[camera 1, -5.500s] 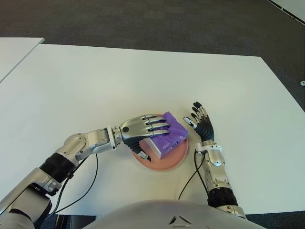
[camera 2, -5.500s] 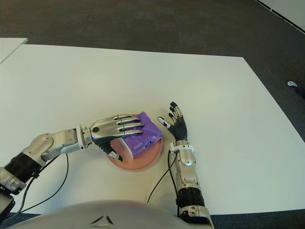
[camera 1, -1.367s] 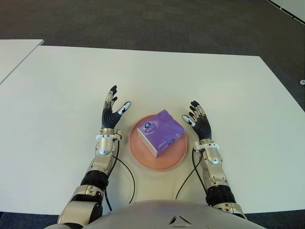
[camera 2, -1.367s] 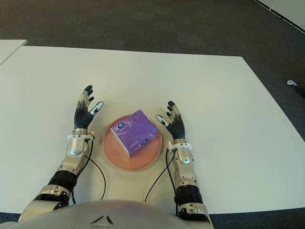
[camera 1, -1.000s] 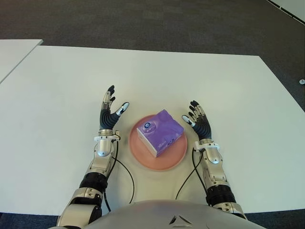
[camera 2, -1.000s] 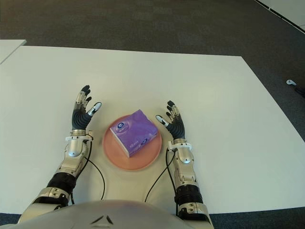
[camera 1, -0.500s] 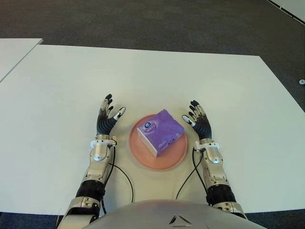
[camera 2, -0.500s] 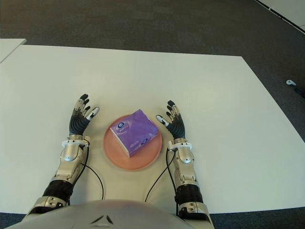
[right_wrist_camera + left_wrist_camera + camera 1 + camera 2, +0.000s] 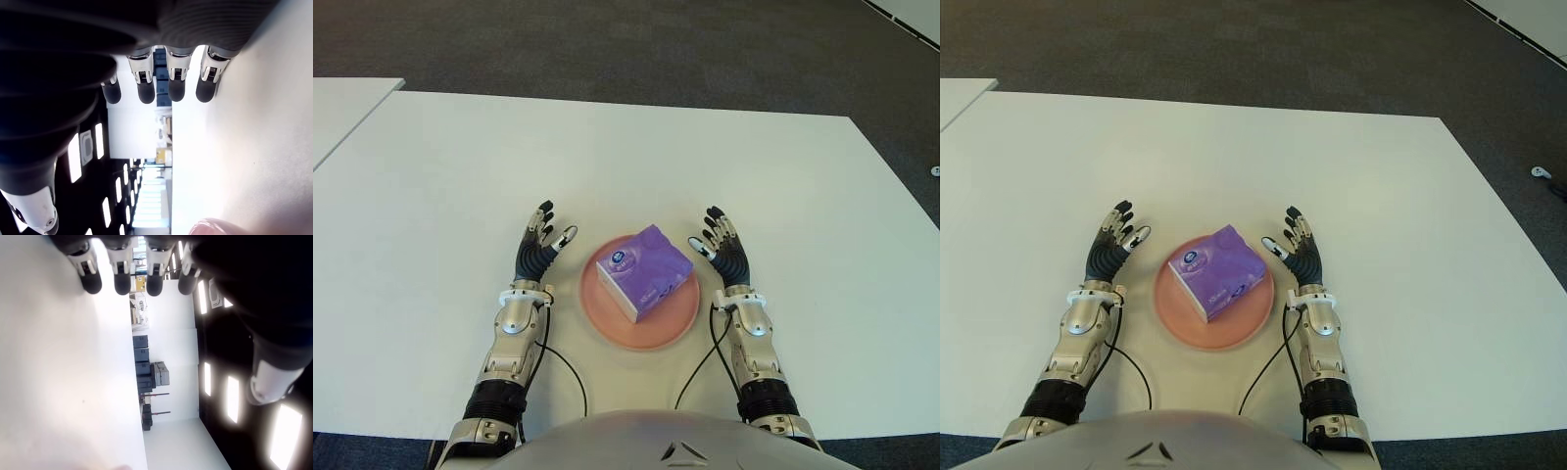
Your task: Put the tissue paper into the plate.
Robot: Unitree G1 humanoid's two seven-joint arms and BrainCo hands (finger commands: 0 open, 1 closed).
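A purple tissue pack (image 9: 644, 271) lies inside the round pink plate (image 9: 666, 330) near the front of the white table (image 9: 607, 166). My left hand (image 9: 541, 247) shows just left of the plate, fingers spread and empty. My right hand (image 9: 722, 247) shows just right of the plate, fingers also spread, holding nothing. Neither hand touches the pack. In the left wrist view the fingertips (image 9: 121, 284) are extended over bare table. In the right wrist view the fingertips (image 9: 176, 92) are extended, and the plate's rim (image 9: 210, 227) peeks in at one edge.
A second white table (image 9: 342, 108) shows at the far left, past a narrow gap. Dark carpet (image 9: 636, 44) lies beyond the table's far edge. Black cables (image 9: 563, 362) run along both forearms near the front edge.
The left hand lifted off the tissue pack in the plate and drew back to the plate's left side. In the last half second it shifted slightly right. The right hand has not moved.
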